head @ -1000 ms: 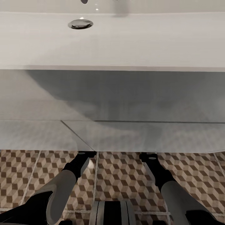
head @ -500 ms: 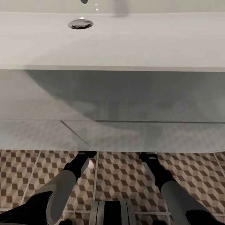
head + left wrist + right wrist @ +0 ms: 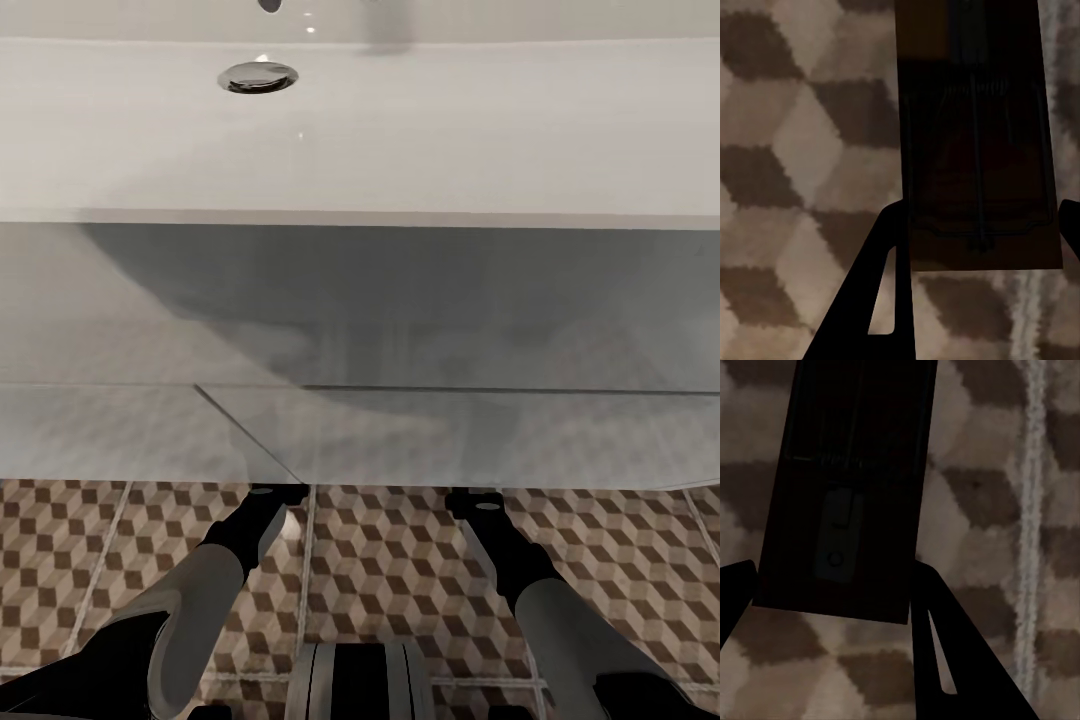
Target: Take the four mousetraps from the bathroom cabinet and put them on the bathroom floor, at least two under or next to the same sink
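Head view: both forearms reach forward and down, side by side, and pass under the front edge of the bathroom sink (image 3: pixel 400 140); the wrists and grippers are hidden beneath the basin. The drain (image 3: pixel 258 76) sits toward the basin's far left. The bathroom floor (image 3: pixel 390 570) shows below the front edge.

Left wrist view: the left gripper (image 3: pixel 979 247) has its two dark fingers flanking a mousetrap (image 3: pixel 975 150), one at each long edge, apparently clamping it; the cube-pattern tiles lie behind it.

Right wrist view: the right gripper (image 3: pixel 832 600) likewise brackets a second mousetrap (image 3: pixel 847 487) between its fingers. Whether either trap touches the floor cannot be told.
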Motion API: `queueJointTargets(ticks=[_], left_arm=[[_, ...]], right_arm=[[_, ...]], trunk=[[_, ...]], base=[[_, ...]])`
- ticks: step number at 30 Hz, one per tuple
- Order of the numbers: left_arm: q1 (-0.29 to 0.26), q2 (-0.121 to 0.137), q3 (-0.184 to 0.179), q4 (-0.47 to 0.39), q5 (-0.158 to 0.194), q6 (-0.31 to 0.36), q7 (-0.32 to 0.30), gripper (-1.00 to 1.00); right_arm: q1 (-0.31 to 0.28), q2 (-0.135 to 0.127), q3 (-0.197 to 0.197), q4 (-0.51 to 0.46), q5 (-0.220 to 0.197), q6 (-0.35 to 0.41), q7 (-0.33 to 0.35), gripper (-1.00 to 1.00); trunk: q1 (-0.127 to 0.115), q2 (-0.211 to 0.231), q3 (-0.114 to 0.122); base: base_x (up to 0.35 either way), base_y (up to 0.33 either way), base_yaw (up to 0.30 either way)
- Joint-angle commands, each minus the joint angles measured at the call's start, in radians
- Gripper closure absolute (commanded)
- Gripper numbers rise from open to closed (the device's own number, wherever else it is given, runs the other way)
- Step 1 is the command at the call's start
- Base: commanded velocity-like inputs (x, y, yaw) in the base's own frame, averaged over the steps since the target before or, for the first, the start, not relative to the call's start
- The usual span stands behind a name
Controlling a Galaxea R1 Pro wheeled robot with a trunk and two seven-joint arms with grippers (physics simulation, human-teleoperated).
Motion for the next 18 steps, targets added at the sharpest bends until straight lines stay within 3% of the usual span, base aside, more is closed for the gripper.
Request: queueJointTargets(ticks=[1, 6, 18], left_arm=[[0.000, -0.001, 0.005, -0.002, -0.011, 0.005, 0.000, 1.00], [0.001, -0.001, 0.034, 0.027, -0.014, 0.013, 0.000, 1.00], [0.001, -0.001, 0.017, 0.028, -0.009, 0.000, -0.003, 1.00]], right_arm=[[0.000, 0.000, 0.004, -0.002, -0.001, 0.007, -0.003, 1.00], [-0.028, 0.028, -0.002, 0.026, -0.010, -0.017, 0.001, 1.00], [-0.030, 0.058, -0.003, -0.019, -0.011, -0.059, -0.044, 1.00]], trunk=[[0.000, 0.000, -0.001], [0.000, 0.000, -0.001], [0.000, 0.000, -0.001]], base=[[0.000, 0.000, 0.000], [0.000, 0.000, 0.000], [0.000, 0.000, 0.000]])
